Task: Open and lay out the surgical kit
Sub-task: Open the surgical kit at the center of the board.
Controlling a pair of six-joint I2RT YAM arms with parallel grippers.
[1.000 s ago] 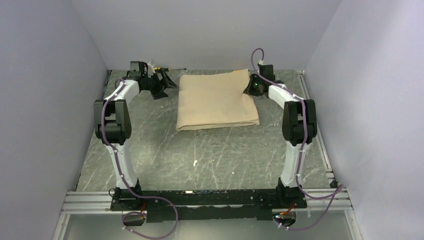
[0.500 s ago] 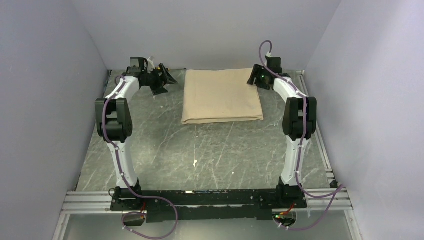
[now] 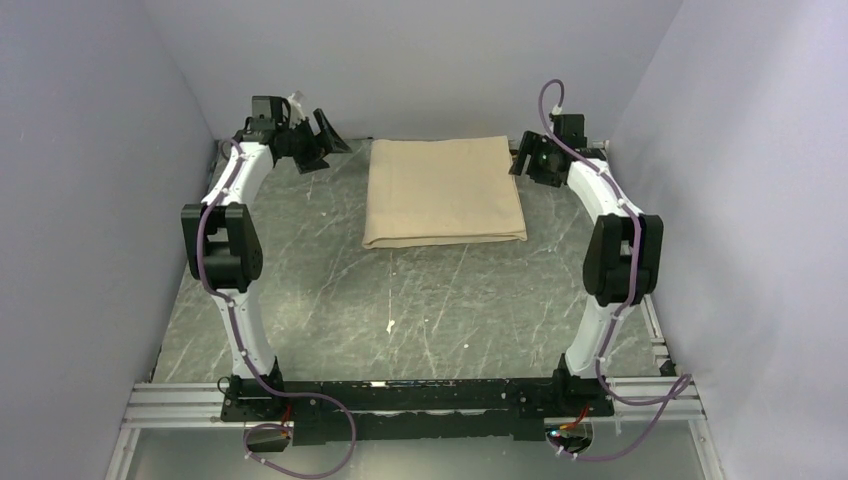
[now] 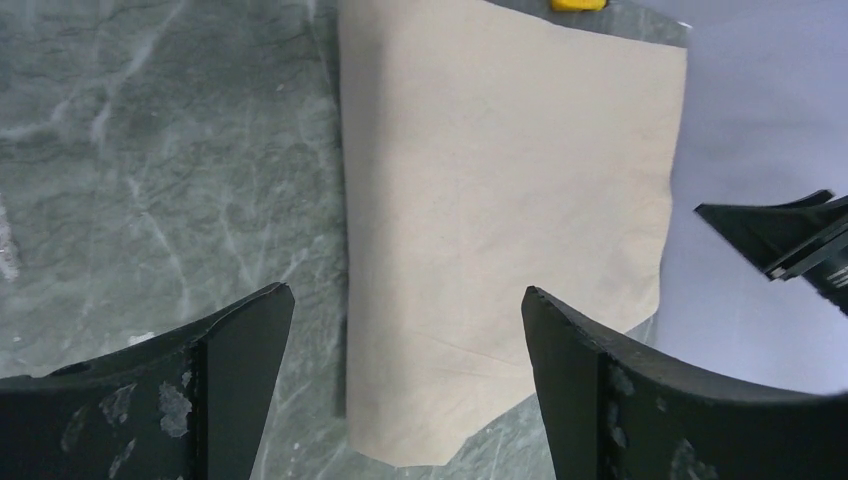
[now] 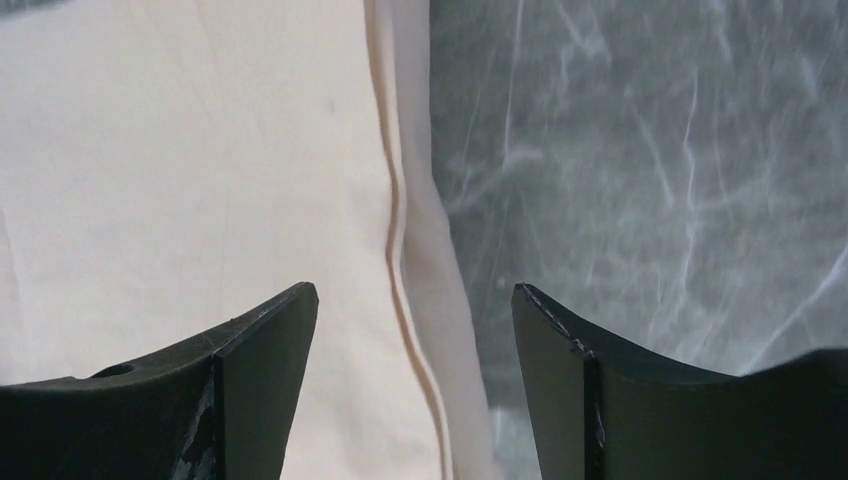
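Note:
The surgical kit (image 3: 445, 190) lies at the back middle of the table as a flat, folded beige cloth bundle, and what it wraps is hidden. My left gripper (image 3: 325, 135) hovers open off the bundle's back left corner. In the left wrist view the cloth (image 4: 500, 200) spreads beyond the wide-apart fingers of that gripper (image 4: 405, 292), which hold nothing. My right gripper (image 3: 525, 160) is open at the back right corner. Its wrist view shows the cloth's folded right edge (image 5: 400, 200) running between the empty fingers of the gripper (image 5: 414, 290), which stands above it.
A yellow object (image 4: 578, 4) peeks out past the cloth's far edge. Grey walls close in the table on the left, back and right. An aluminium rail (image 3: 650, 300) runs along the right side. A small white speck (image 3: 388, 326) lies mid-table.
The right gripper opened, let go of the cloth's back right corner and drew back to the right. The cloth settled flat, slightly further right. The left arm lifted a little toward the back wall.

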